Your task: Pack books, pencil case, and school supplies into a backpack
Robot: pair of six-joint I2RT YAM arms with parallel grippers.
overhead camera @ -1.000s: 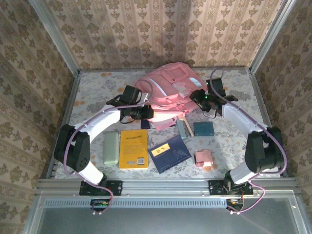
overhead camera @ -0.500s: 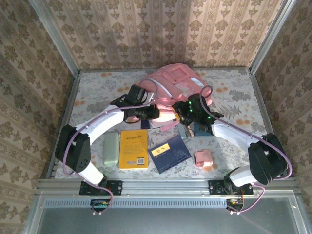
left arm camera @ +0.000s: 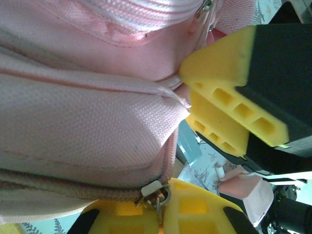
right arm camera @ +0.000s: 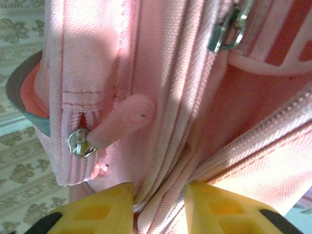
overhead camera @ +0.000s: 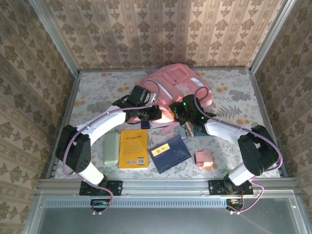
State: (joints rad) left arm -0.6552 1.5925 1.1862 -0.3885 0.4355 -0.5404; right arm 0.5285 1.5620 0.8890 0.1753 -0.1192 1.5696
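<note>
The left claw (overhead camera: 157, 113) is closed completely on the pink backpack (overhead camera: 178, 83). In the left wrist view its two yellow fingers (left arm camera: 122, 217) meet at a metal zip puller (left arm camera: 156, 194), at the edge of a pocket of the backpack. The right claw (overhead camera: 176, 111) stands just beside the left claw, at the same near edge of the backpack. In the right wrist view it (right arm camera: 160, 200) is nearly closed, and a fold of the pink fabric along a zip seam is pinched between its fingers (right arm camera: 105, 204).

The backpack lies on the desk (overhead camera: 97, 92), directly beyond both claws. The other things lie on the near side of the claws, apart from them. The yellow book (overhead camera: 133, 147) is nearest to the left claw, with the mint-green pencil case (overhead camera: 111, 148) just beside it on the outer side. The navy book (overhead camera: 169, 152) lies below the gap between the two claws. The pink block (overhead camera: 204, 158) lies on the near side of the right claw, near the right arm.
</note>
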